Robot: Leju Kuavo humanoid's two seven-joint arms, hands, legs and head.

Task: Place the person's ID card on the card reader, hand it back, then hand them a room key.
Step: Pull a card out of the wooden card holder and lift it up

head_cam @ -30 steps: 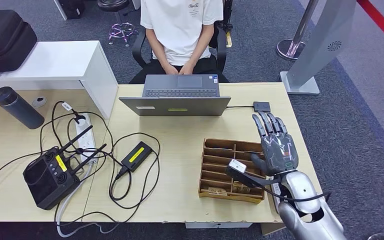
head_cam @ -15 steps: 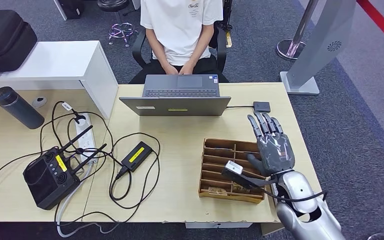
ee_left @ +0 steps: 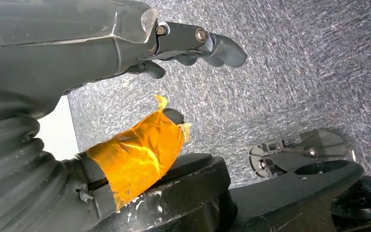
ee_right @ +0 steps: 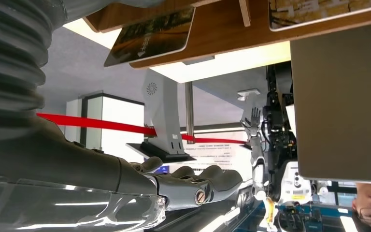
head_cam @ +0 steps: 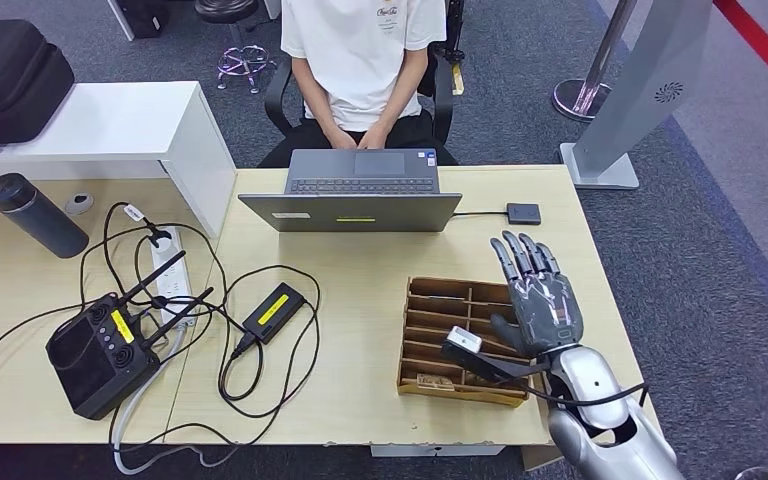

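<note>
Cards [head_cam: 428,381] lie in the wooden tray [head_cam: 430,300] on my desk [head_cam: 360,270]. My right hand [head_cam: 540,300] hovers over the tray's right edge, fingers spread, holding nothing. Left hand [ee_left: 193,41] hangs empty.

Office: desk [head_cam: 380,270], laptop [head_cam: 355,190], swivel chair [head_cam: 280,90], carpet floor [head_cam: 720,250].

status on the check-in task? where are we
Early, as far as the pictures show. No ID card can be seen, and the person sits with hands in their lap. The right hand hovers empty over the wooden card tray. The left hand hangs over the floor. Every step looks undone.
</note>
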